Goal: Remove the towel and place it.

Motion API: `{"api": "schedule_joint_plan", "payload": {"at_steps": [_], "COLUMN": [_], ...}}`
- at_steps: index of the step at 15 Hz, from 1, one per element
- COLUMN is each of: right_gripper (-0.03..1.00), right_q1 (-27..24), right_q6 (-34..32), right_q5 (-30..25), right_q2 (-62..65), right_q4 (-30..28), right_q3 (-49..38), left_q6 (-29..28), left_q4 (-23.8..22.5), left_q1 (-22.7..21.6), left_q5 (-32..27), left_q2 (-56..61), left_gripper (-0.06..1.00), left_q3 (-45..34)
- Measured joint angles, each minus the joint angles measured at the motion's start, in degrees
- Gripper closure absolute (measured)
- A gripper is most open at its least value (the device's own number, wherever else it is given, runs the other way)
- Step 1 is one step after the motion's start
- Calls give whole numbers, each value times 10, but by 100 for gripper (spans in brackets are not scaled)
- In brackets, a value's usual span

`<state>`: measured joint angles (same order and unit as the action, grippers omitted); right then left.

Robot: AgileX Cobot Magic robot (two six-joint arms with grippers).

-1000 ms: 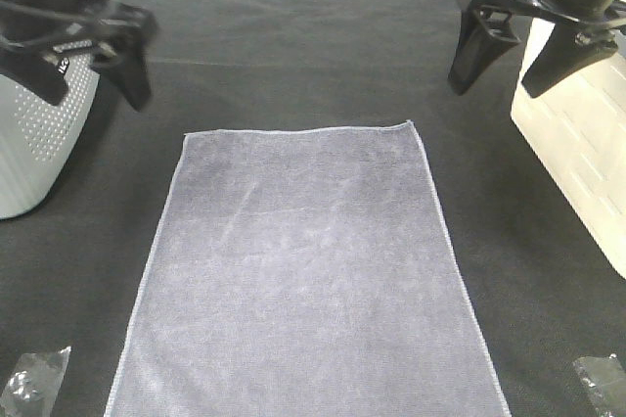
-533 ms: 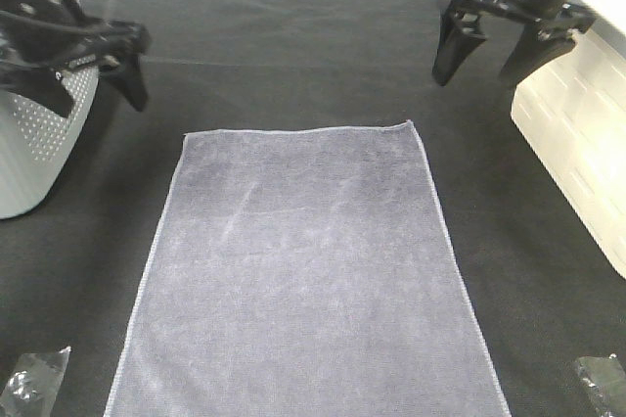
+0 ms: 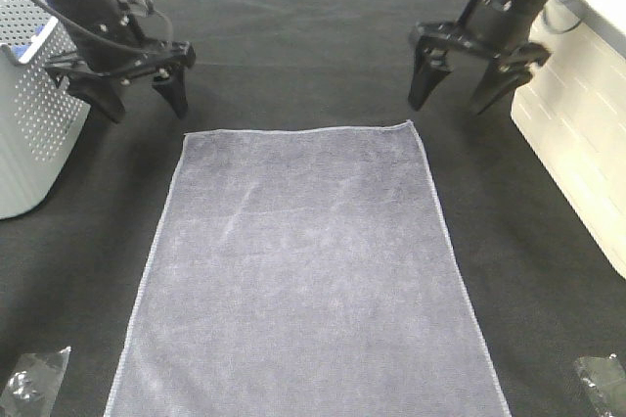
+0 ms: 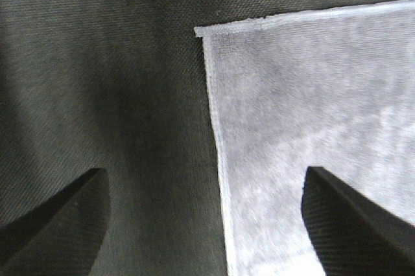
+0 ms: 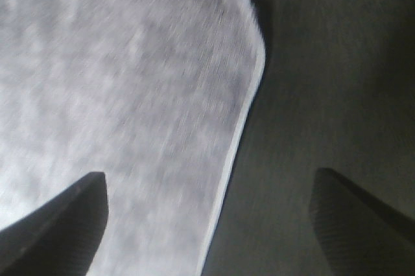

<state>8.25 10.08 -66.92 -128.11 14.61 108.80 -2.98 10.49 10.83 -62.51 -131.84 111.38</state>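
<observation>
The greyish-lavender towel (image 3: 303, 270) lies flat on the black table cloth, its long side running toward the camera. My left gripper (image 3: 142, 101) is open and empty, low over the cloth just beyond the towel's far left corner; that corner (image 4: 202, 31) shows in the left wrist view between the open fingers (image 4: 58, 224). My right gripper (image 3: 454, 97) is open and empty, just beyond the far right corner; the right wrist view shows that corner (image 5: 249, 10) between its fingers (image 5: 55, 221).
A white perforated basket (image 3: 34, 114) stands at the left edge. A cream box (image 3: 587, 133) stands at the right edge. Crumpled clear plastic lies at the near left (image 3: 29, 383) and near right (image 3: 602, 378) corners.
Both grippers have come down and inward from high above, toward the towel's two far corners. The towel has not moved.
</observation>
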Motion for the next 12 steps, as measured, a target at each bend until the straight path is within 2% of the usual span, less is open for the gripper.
{"api": "schedule_joint_plan", "payload": {"at_steps": [3, 6, 12], "right_gripper": [14, 14, 14], "right_q1": [0, 0, -14], "right_q6": [0, 0, 0], "right_q5": [-18, -26, -5], "right_q2": [-80, -139, -191], "right_q4": [10, 32, 28], "right_q3": [90, 152, 177], "left_q6": [3, 5, 7], "left_q4": [5, 26, 30], "left_q1": [0, 0, 0], "left_q5": [-20, -23, 10], "left_q2": [-60, -94, -113], "left_gripper": [18, 18, 18], "left_q3": [66, 99, 103]}}
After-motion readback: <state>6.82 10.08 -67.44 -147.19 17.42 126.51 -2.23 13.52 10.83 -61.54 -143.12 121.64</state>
